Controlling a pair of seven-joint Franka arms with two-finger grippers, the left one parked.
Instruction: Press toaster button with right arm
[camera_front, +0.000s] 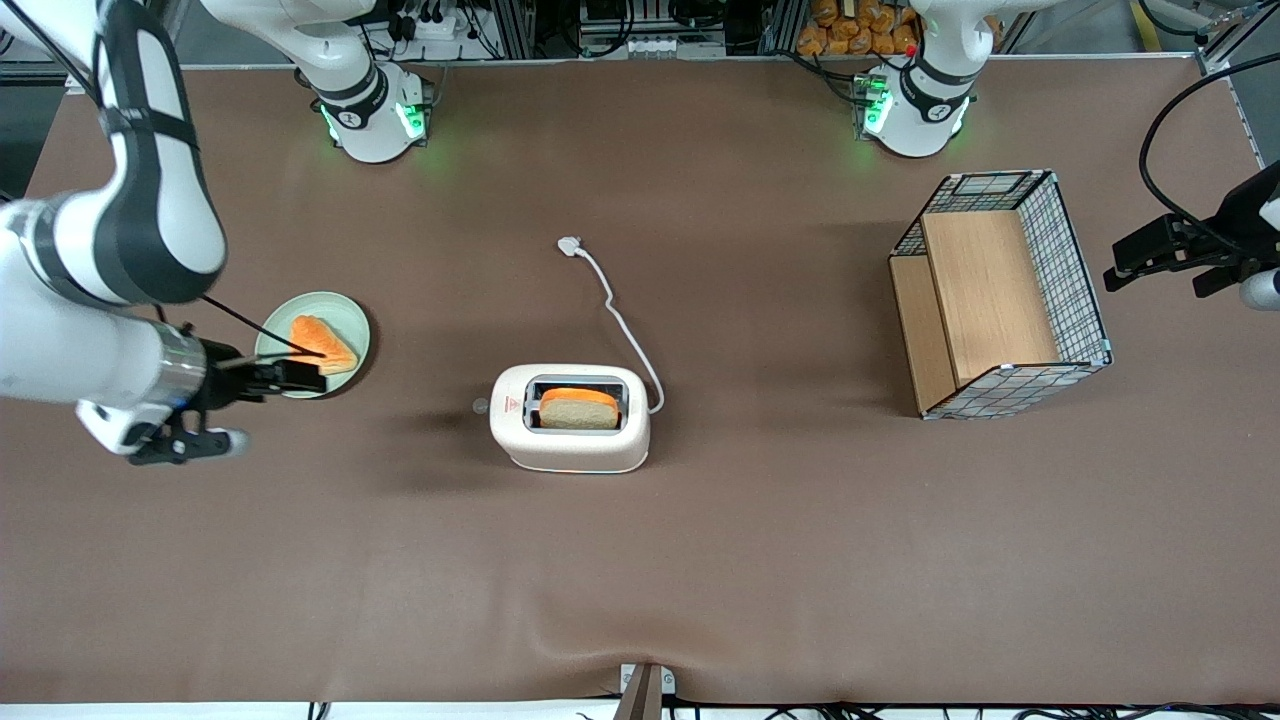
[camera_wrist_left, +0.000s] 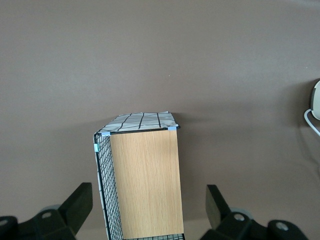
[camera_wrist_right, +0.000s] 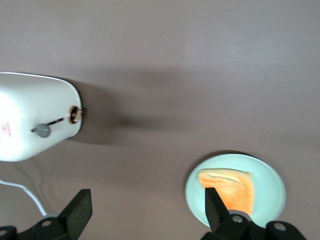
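The cream-white toaster (camera_front: 570, 440) stands mid-table with a bread slice (camera_front: 580, 408) in its slot and a red triangle mark on top. The toaster button (camera_front: 480, 406), a small grey knob, sticks out of the short end facing the working arm's end of the table. The right wrist view shows the toaster (camera_wrist_right: 30, 105) and its button (camera_wrist_right: 43, 131) on a slot. My right gripper (camera_front: 305, 375) hovers over the near edge of a plate, well apart from the toaster. It is open and empty (camera_wrist_right: 146, 200).
A pale green plate (camera_front: 345, 315) holds an orange toast slice (camera_front: 322, 343), also in the right wrist view (camera_wrist_right: 230, 187). The white cord (camera_front: 625, 330) runs to a plug (camera_front: 569, 245) farther from the camera. A wire-and-wood basket (camera_front: 1000, 290) lies toward the parked arm's end.
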